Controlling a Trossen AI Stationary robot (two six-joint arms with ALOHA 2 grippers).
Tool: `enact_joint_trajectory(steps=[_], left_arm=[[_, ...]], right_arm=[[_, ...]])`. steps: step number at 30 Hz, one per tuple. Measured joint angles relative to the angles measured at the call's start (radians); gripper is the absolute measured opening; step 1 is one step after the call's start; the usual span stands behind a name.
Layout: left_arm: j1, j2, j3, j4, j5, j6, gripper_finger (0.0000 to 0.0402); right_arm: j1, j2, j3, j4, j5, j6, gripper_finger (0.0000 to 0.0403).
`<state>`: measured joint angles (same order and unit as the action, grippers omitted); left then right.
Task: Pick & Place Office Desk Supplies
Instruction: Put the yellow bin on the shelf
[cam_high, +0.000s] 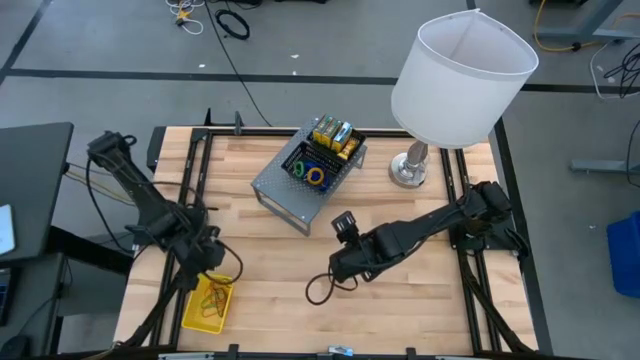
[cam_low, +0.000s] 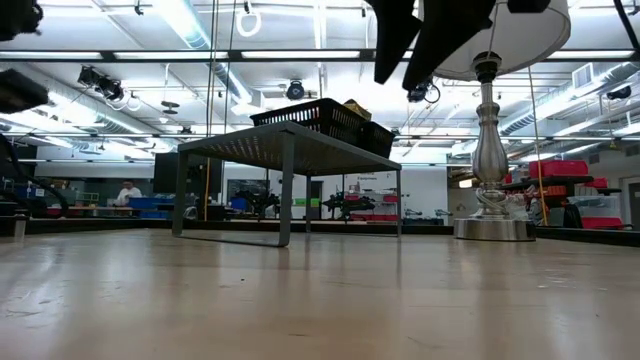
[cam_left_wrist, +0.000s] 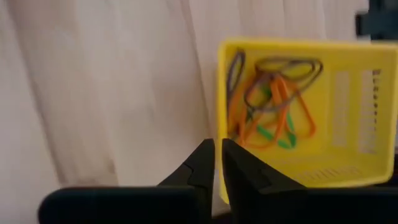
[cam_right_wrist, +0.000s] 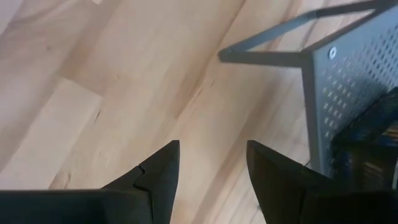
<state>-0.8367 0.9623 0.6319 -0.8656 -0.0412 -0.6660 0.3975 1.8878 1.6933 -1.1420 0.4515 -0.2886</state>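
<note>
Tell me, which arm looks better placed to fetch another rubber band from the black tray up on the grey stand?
Probably the right: its open gripper hangs beside the stand. The left gripper is over the yellow basket.

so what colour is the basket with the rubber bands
Yellow; the basket shows best in the left wrist view.

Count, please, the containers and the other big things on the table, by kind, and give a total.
Yellow basket: 1
Black mesh tray: 1
Grey perforated metal stand: 1
Lamp with white shade: 1
Total: 4
</note>
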Motion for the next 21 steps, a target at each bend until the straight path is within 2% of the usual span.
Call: enact_joint_trajectory(steps=[5,11,16,21], left_arm=[[-0.02,0.09,0.0,0.003,0.078,-0.068,0.0055],[-0.028,0.199,0.0,0.026,0.119,-0.081,0.0088],[-0.028,0.262,0.0,0.047,0.12,-0.074,0.0108],[-0.028,0.299,0.0,0.056,0.069,-0.073,0.0106]], right_arm=[[0.0,0.001,-0.001,-0.006,0.0,0.02,0.0194],[0.001,0.001,-0.001,-0.006,0.0,0.022,0.0194],[0.001,0.001,0.0,-0.007,0.0,0.023,0.0194],[0.001,0.001,0.0,-0.007,-0.003,0.049,0.0194]])
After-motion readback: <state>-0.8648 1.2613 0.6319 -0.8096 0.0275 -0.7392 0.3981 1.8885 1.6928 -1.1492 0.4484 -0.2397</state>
